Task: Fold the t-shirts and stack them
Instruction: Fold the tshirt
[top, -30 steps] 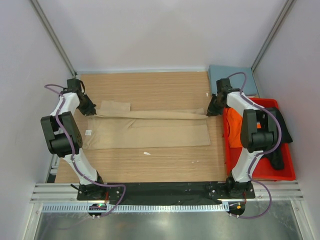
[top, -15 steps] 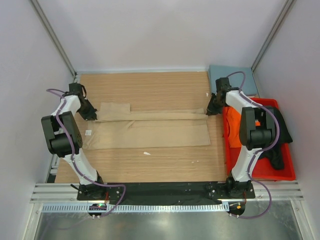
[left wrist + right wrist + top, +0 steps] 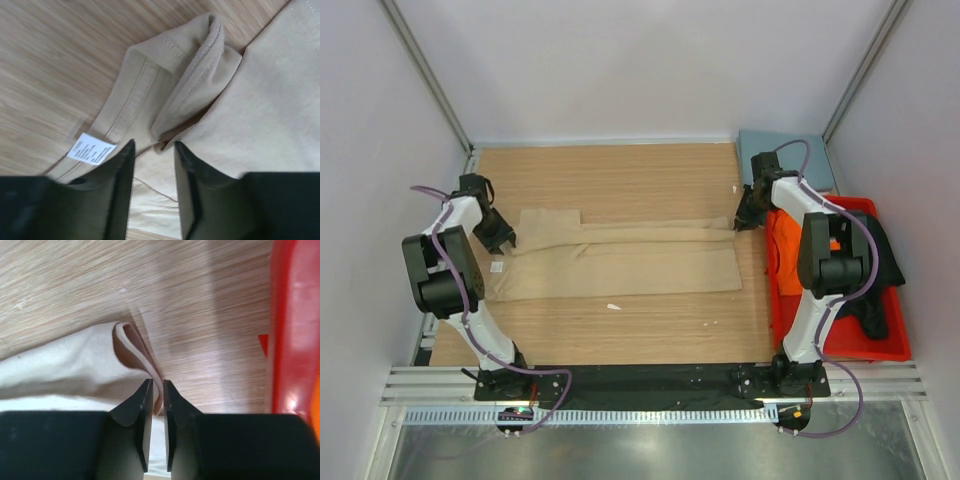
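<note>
A tan t-shirt [image 3: 620, 265] lies folded into a long band across the wooden table. My left gripper [image 3: 506, 240] hovers over its left end, open; its jaws [image 3: 154, 146] straddle flat tan cloth [image 3: 260, 100] without pinching it, beside a white label [image 3: 92, 148]. My right gripper [image 3: 744, 222] sits at the band's far right corner. Its jaws [image 3: 157, 382] stand a narrow crack open, with the raised hem of the tan cloth [image 3: 65, 365] still between the fingertips. Orange [image 3: 785, 255] and black [image 3: 885, 260] t-shirts lie in the bin. A slate blue-grey one [image 3: 785, 150] lies folded at the back right.
The red plastic bin [image 3: 840, 355] stands along the table's right side, close to my right gripper, with its wall [image 3: 295, 325] in the right wrist view. A small white scrap [image 3: 613, 306] lies on the wood in front of the tan shirt. White walls enclose the table.
My left gripper moved toward the near edge, laid the shirt's left end down and opened. My right gripper stayed in place and its jaws parted slightly.
</note>
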